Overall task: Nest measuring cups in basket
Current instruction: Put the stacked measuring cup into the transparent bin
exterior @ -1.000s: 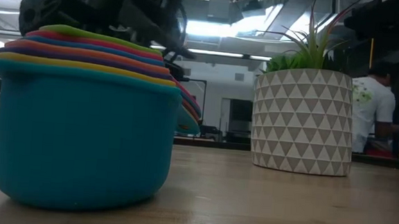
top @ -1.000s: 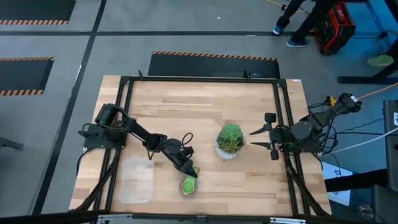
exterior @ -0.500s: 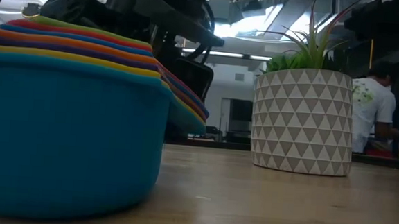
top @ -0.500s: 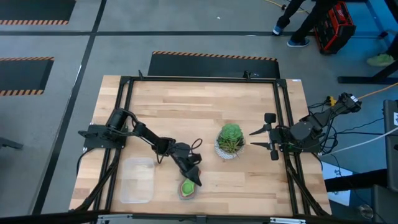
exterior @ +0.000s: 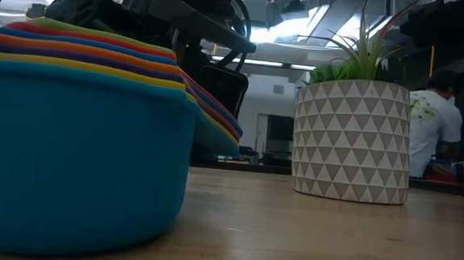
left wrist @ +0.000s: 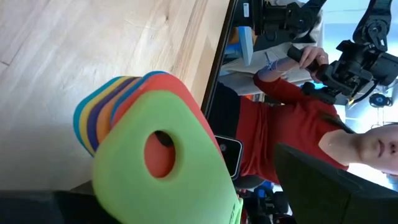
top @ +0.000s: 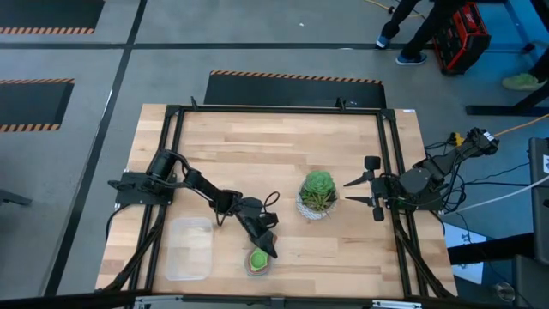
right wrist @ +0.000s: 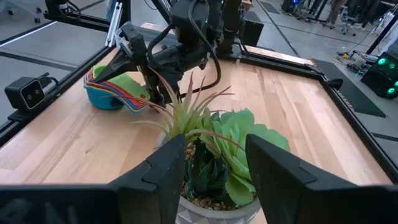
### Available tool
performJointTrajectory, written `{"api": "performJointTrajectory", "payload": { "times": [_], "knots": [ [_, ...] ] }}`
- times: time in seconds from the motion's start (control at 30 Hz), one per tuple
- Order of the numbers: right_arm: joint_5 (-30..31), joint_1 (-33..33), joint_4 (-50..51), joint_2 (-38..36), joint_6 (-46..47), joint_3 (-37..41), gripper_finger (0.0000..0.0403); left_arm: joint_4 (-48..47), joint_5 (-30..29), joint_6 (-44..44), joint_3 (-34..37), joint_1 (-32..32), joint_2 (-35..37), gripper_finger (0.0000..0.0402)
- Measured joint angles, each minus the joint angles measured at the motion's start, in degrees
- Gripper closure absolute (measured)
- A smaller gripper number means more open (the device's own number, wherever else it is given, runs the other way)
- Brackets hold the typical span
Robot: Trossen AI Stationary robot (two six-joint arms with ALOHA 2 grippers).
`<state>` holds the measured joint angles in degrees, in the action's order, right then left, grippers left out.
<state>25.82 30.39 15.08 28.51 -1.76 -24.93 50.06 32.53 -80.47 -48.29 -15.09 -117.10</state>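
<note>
Plastic measuring cups (top: 258,259), nested, sit on the table right of the empty basket (top: 189,249), the left gripper (top: 264,246) spread wide around them, so lifting could drop the stack.

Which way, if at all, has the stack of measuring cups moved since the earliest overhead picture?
Yes. The stack of measuring cups has slid slightly toward the table's near edge, away from the potted plant.
</note>
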Motion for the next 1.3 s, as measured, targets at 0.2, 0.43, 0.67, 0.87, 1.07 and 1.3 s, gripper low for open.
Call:
{"api": "performJointTrajectory", "payload": {
  "times": [0.2, 0.43, 0.67, 0.87, 1.07, 1.3],
  "knots": [
    [0.0, 0.0, 0.0, 0.0, 0.0, 0.0, 0.0230, 0.0, 0.0, 0.0, 0.0, 0.0, 0.0, 0.0117],
    [0.0, 0.0, 0.0, 0.0, 0.0, 0.0, 0.0230, 0.1, 0.0, 0.0, 0.0, -0.1, 0.0, 0.0118],
    [0.0, 0.0, 0.0, 0.0, 0.0, 0.0, 0.0230, 0.1, 0.0, 0.0, 0.0, -0.1, 0.0, 0.0146],
    [0.0, 0.0, 0.0, 0.0, 0.0, 0.0, 0.0230, 0.1, 0.0, 0.0, 0.0, -0.1, 0.0, 0.0178],
    [0.0, 0.0, 0.0, 0.0, 0.0, 0.0, 0.0230, 0.1, 0.0, 0.0, 0.0, -0.1, 0.0, 0.0204],
    [0.0, 0.0, 0.0, 0.0, 0.0, 0.0, 0.0230, 0.1, 0.0, 0.0, 0.0, -0.1, 0.0, 0.0235]
  ]
}}
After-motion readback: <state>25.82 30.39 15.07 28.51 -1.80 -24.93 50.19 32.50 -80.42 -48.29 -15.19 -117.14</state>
